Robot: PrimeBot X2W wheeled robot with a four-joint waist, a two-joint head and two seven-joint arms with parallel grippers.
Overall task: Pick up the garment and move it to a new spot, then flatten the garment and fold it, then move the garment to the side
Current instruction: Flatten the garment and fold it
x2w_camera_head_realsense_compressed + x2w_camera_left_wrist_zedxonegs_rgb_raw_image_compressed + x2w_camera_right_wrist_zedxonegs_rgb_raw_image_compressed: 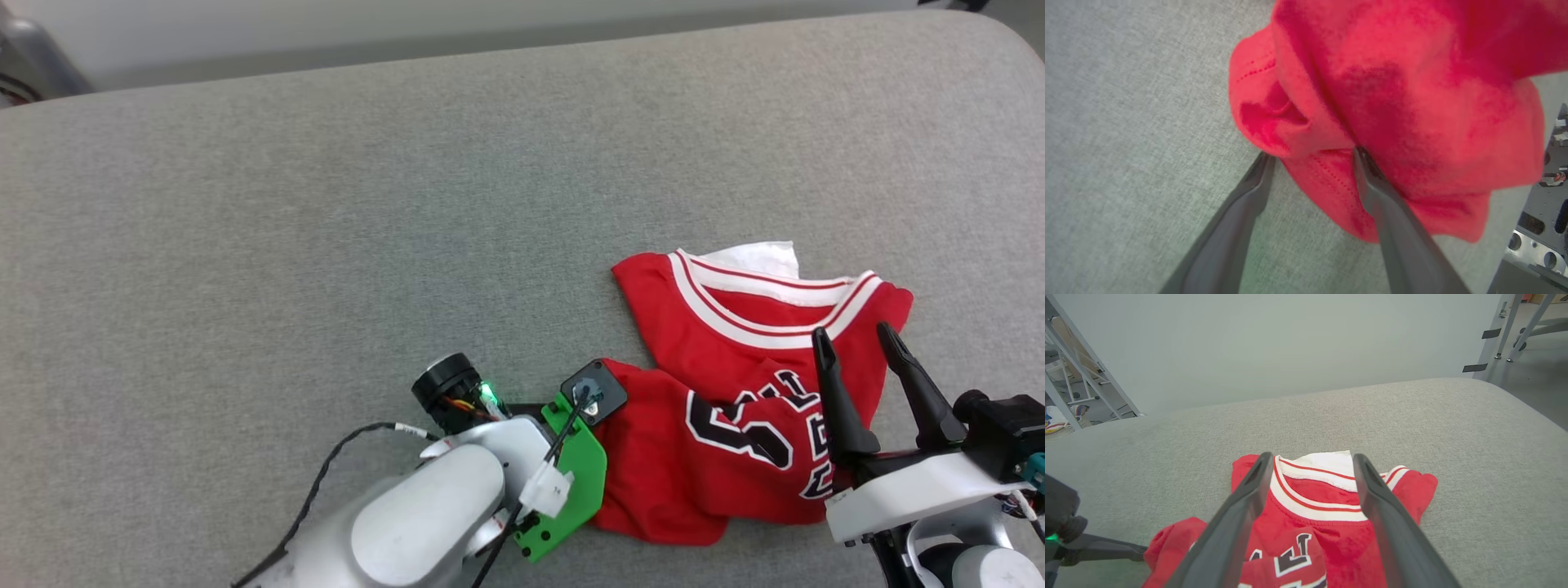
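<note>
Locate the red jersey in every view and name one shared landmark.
Head view: the garment lies crumpled at lower right, collar up.
Left wrist view: red fabric across the upper right, at the tips of the left fingers.
Right wrist view: bottom centre, behind the right fingers.
Shared landmark: the grey fabric surface under it.

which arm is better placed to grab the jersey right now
Probably left. The left gripper has its jaws open astride a fold at the edge of the garment, ready to close; the right gripper, jaws open too, hovers above it.
</note>
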